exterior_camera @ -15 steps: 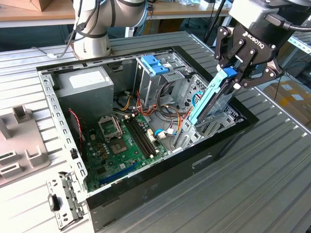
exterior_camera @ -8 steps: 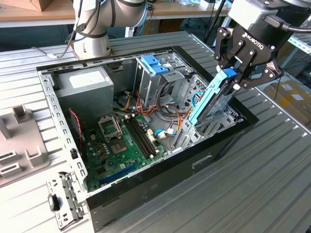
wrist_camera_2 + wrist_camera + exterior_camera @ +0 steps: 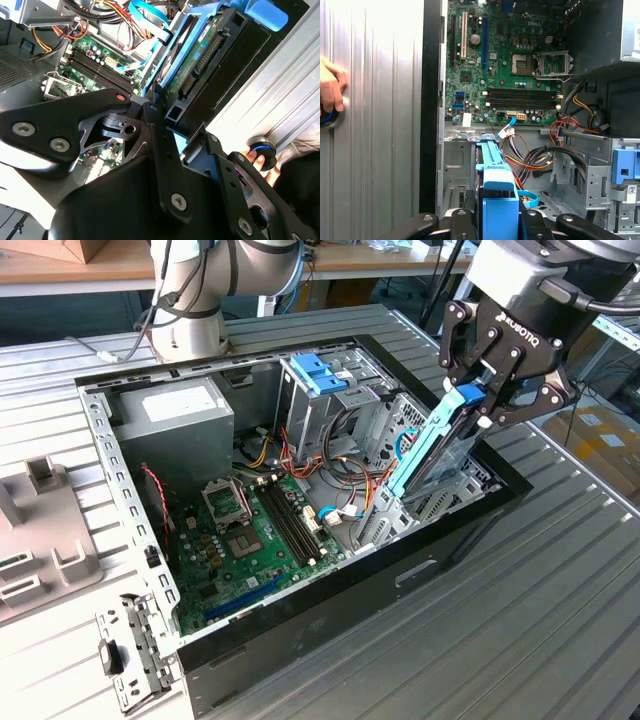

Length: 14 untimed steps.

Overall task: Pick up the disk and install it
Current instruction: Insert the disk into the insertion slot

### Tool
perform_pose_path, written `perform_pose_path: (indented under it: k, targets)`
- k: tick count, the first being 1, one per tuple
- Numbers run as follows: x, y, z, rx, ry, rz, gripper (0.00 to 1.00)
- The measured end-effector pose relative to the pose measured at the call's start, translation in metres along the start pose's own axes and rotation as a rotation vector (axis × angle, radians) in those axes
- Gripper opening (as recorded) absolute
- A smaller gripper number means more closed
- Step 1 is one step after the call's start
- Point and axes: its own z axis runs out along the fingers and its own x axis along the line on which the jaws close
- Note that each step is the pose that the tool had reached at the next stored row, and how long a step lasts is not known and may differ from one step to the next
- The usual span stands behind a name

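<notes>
Holding the disk (image 3: 425, 455) aslant over the open computer case (image 3: 400, 575)

Surface: ribbed grey metal table (image 3: 560, 620). Wooden benches stood behind it. Arm base (image 3: 190, 300) was mounted by the table's far edge. Case lay on its side mid-table, open face up, black walls. A grey moulded fixture (image 3: 40, 530) sat at the table's edge on the exterior view's left, with a small metal bracket (image 3: 130, 645) near the case's near corner on that side.

Gripper (image 3: 480, 405): fingers pressed together on the disk's upper, blue-railed end, pinching it. Disk hung tilted, its top above the case wall on the exterior view's right and its lower end down among the grey metal bays inside that wall. Whether it touched them could not be told.

Case contents: green motherboard (image 3: 250, 540) on the floor, grey power-supply box (image 3: 175, 410) in the far corner on the exterior view's left, a drive cage with blue clips (image 3: 320, 375) along the far wall, and loose red, yellow and blue cables between.

In the first wrist view, a person's hand (image 3: 330, 85) rested on a round black knob (image 3: 326, 117) on the table outside the case.
</notes>
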Motion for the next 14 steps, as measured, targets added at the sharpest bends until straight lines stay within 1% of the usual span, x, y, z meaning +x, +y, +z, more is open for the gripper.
perform_pose_path:
  k: [14]
  targets:
    - [0.0005,0.0002,0.0068,0.0,0.0,0.0,0.37]
